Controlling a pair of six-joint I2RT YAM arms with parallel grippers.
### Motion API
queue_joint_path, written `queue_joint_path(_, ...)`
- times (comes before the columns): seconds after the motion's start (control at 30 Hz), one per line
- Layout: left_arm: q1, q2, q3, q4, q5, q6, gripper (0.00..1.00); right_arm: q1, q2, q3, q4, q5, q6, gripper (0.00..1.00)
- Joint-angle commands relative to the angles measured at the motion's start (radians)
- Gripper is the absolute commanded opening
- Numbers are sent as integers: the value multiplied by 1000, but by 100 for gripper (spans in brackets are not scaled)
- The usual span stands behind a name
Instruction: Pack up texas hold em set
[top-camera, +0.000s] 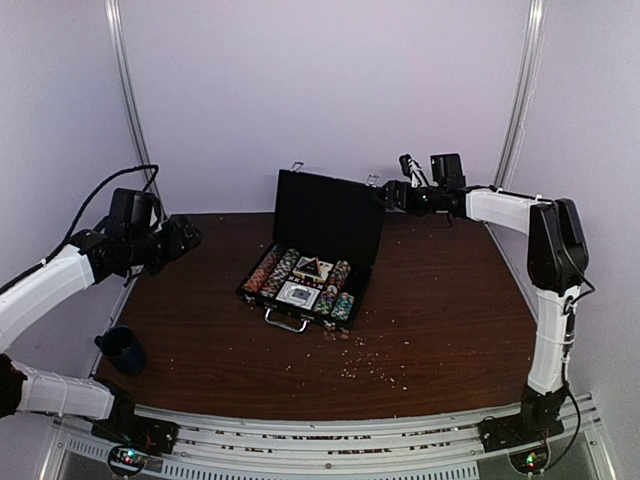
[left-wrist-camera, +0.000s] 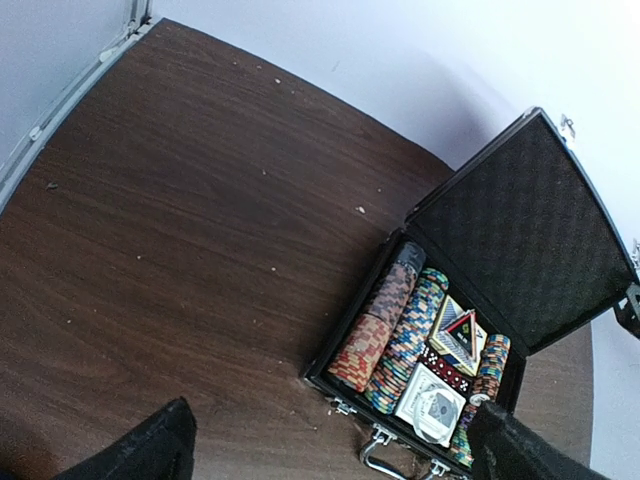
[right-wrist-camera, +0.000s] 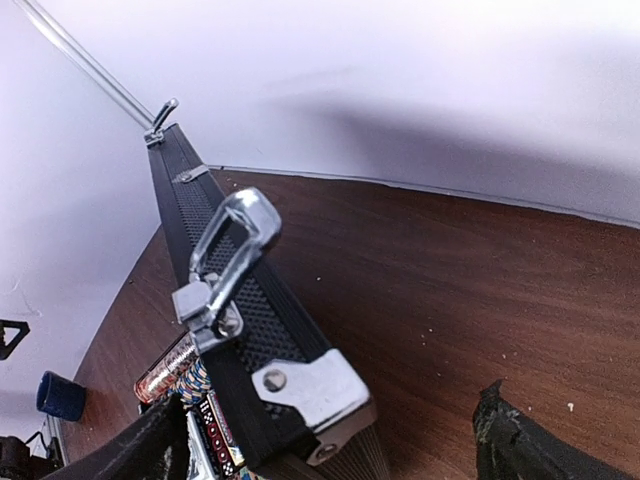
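Left gripper (top-camera: 188, 238): at left of the top view, above the table's (top-camera: 450, 300) left edge, well apart from the case (top-camera: 328, 215). Jaws released, spread wide. In its wrist view the fingers (left-wrist-camera: 150, 450) sit in the bottom corners, nothing between them.

Right gripper (top-camera: 386, 194): upper right of centre, just beside the lid's top right corner. Jaws released. In its wrist view the lid's silver corner (right-wrist-camera: 315, 390) lies between the two fingers (right-wrist-camera: 520, 440); cannot tell whether either touches it.

Case: centre of the table, lid upright and open, handle (top-camera: 287, 322) toward the bottom of the frame. Inside the base: multicoloured chip rows (left-wrist-camera: 385, 320), a card deck box (left-wrist-camera: 432, 405), a second deck with a triangle print (left-wrist-camera: 458, 333), and a row of red dice (left-wrist-camera: 446, 368) between the decks.

Dark blue mug (top-camera: 122, 350): lower left, at the table edge. Crumbs (top-camera: 360, 365) lie scattered below the case.
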Motion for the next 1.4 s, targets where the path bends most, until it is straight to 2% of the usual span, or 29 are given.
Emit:
queue_joint_path(0.0, 7, 33, 67, 26, 60, 61, 98, -9, 60, 82, -6, -105, -54, 98)
queue_joint_path(0.17, 7, 43, 52, 42, 92, 56, 98, -9, 117, 157, 10, -238, -19, 97)
queue_joint_path(0.43, 6, 18, 29, 48, 112, 43, 97, 1, 39, 60, 200, -406, 141, 97)
queue_joint_path(0.73, 6, -6, -5, 72, 147, 43, 97, 62, -119, -120, 164, -481, 124, 97)
queue_joint_path(0.87, 6, 1, -2, 76, 174, 44, 97, 119, -183, -218, 32, -519, 31, 97)
queue_joint_path(1.0, 6, -4, -2, 75, 172, 42, 97, 186, -256, -295, -314, -485, -216, 96)
queue_joint_path(1.1, 7, -12, -27, 77, 158, 26, 97, 214, -338, -375, -523, -390, -350, 95)
queue_joint_path(1.17, 7, -5, -53, 84, 167, 1, 97, 214, -423, -465, -518, -292, -334, 95)
queue_joint_path(1.23, 6, 29, -70, 100, 197, -6, 94, 214, -506, -541, -438, -169, -281, 95)
queue_joint_path(1.37, -3, 123, -52, 151, 278, -16, 91, 220, -562, -570, -296, 76, -150, 93)
